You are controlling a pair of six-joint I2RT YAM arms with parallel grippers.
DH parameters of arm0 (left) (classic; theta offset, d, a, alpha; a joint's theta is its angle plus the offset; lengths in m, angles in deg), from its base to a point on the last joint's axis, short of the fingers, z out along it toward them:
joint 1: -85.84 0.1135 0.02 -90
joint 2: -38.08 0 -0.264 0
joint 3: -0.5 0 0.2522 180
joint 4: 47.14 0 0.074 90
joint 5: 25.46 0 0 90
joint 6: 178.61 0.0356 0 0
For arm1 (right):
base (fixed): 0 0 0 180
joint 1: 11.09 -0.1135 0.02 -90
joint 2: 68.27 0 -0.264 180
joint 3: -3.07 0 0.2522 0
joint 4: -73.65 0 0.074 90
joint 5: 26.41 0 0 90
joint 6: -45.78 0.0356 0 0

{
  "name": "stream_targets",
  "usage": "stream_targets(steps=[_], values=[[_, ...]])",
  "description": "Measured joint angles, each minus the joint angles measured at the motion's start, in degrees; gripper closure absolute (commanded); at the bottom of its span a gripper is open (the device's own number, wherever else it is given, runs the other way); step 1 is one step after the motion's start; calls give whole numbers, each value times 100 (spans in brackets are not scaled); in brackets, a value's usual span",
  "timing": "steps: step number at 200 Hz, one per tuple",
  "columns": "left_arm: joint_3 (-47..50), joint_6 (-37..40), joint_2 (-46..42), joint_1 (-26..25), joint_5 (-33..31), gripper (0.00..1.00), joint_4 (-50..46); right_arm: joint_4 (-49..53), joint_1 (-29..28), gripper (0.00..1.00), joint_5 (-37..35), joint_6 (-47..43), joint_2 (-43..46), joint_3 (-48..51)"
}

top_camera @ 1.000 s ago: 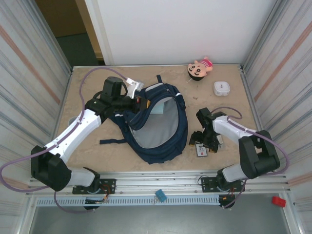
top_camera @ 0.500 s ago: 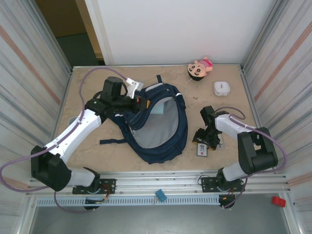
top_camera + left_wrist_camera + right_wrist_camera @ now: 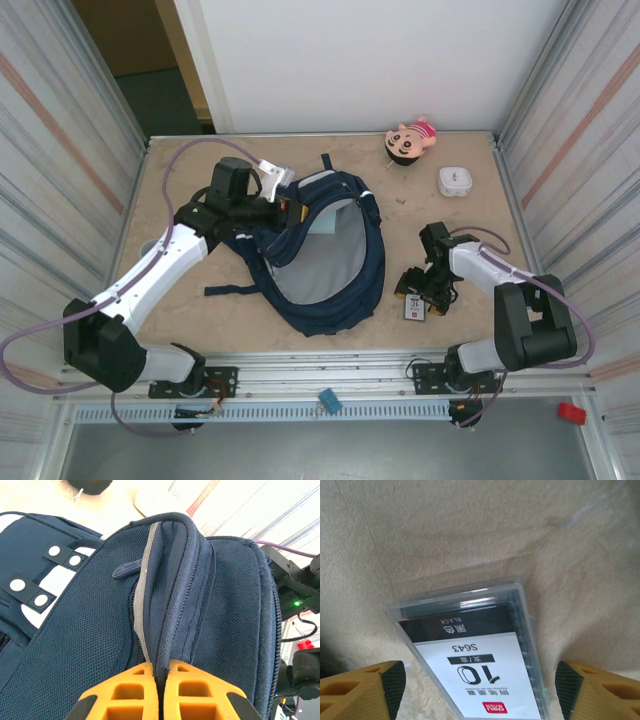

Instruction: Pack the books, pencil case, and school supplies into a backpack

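Backpack (image 3: 325, 300) in top view?
> Mid-table, mouth open. Your left gripper (image 3: 290, 212) pinches its upper rim. School supplies (image 3: 414, 308) lie on the table (image 3: 200, 170) right of it, your right gripper (image 3: 425, 295) above them.

Left wrist?
> Fingers (image 3: 135, 690) closed tight on the zipper edge (image 3: 150, 580).

Right wrist?
> Jaws wide, straddling the school supplies, gripping nothing.

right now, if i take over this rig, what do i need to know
Left gripper: shut on the backpack rim, holding its mouth open.
Right gripper: open, fingers on either side of the small white supplies pack, not closed on it.
The pack lies flat on the table, right of the backpack. A pale teal shape inside the backpack is probably a book.
Done: backpack open, a book likely in.
Left: grip the pack and carry it into the backpack.
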Motion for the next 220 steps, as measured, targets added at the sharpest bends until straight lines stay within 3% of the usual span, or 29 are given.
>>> stream_targets(steps=[26, 55, 70, 91, 146, 181, 220], values=[[2, 0, 0, 0, -2, 100, 0, 11, -20, 41, -46, -28, -109, -2], [2, 0, 0, 0, -2, 100, 0, 35, -22, 43, -13, -24, -105, -13], [2, 0, 0, 0, -2, 100, 0, 35, -20, 41, -7, -24, -90, -17], [2, 0, 0, 0, -2, 100, 0, 42, -20, 28, -9, -22, -39, -17], [2, -2, 0, 0, 0, 100, 2, 258, -267, 28, -105, -7, -33, -20], [2, -2, 0, 0, -2, 100, 0, 315, -402, 44, -184, -17, -286, -92], [4, 0, 0, 0, -9, 100, 0, 433, -404, 49, -238, -26, -398, -203]])
